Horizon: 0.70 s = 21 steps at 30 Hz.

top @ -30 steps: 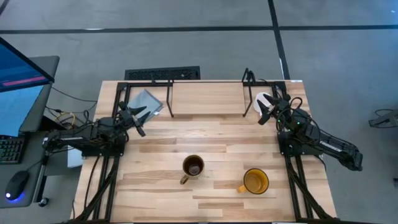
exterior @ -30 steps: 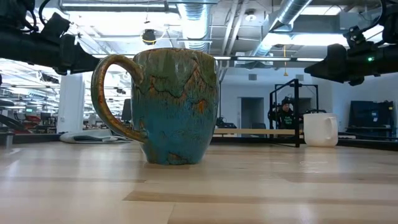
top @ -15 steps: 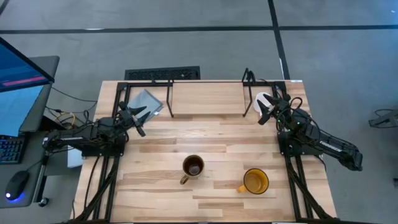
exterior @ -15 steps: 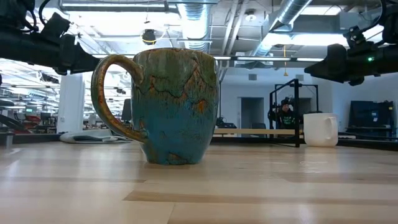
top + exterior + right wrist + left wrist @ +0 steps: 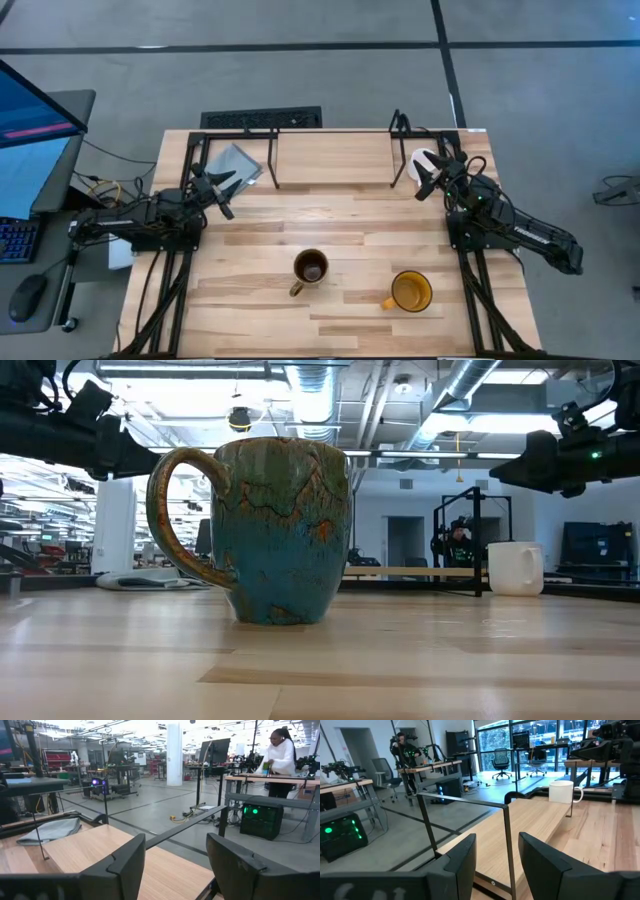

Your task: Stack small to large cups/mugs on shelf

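In the high view the dark brown mug (image 5: 311, 268) and the yellow-orange mug (image 5: 410, 291) stand upright on the table's near half. The small white mug (image 5: 424, 160) stands on the table by the right end of the black rod shelf (image 5: 330, 133) at the far edge. The low view shows the brown mug (image 5: 285, 530), glazed teal outside, up close, with the white mug (image 5: 515, 568) far behind. My left gripper (image 5: 222, 190) hovers open near the shelf's left end, and my right gripper (image 5: 430, 180) hovers open just nearer than the white mug. Both wrist views show open fingers, left gripper (image 5: 497, 855) and right gripper (image 5: 175, 855).
A grey cloth (image 5: 235, 163) lies on the table just left of the shelf. A flat black slotted strip (image 5: 262, 118) sits beyond the far edge. Bare wood lies between the two arms. A person (image 5: 280, 757) stands at a bench far behind the table.
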Available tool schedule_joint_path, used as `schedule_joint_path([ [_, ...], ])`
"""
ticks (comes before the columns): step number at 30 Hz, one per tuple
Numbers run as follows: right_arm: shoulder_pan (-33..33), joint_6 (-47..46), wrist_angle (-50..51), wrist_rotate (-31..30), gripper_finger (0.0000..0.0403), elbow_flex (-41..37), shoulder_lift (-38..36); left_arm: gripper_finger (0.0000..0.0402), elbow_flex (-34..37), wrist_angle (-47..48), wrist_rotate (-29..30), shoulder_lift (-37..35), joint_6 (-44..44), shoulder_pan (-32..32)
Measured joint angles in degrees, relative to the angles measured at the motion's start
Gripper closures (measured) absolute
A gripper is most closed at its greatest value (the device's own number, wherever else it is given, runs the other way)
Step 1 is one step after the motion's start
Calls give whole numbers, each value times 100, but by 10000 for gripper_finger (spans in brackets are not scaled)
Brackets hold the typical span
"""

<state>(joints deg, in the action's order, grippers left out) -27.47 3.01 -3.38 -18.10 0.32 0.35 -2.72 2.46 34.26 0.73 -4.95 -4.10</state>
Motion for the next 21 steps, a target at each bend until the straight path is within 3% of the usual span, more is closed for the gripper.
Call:
schedule_joint_path([
  [21,-1,1,-11,0,170,-2,0,262,0,-13,0,0,258,0],
])
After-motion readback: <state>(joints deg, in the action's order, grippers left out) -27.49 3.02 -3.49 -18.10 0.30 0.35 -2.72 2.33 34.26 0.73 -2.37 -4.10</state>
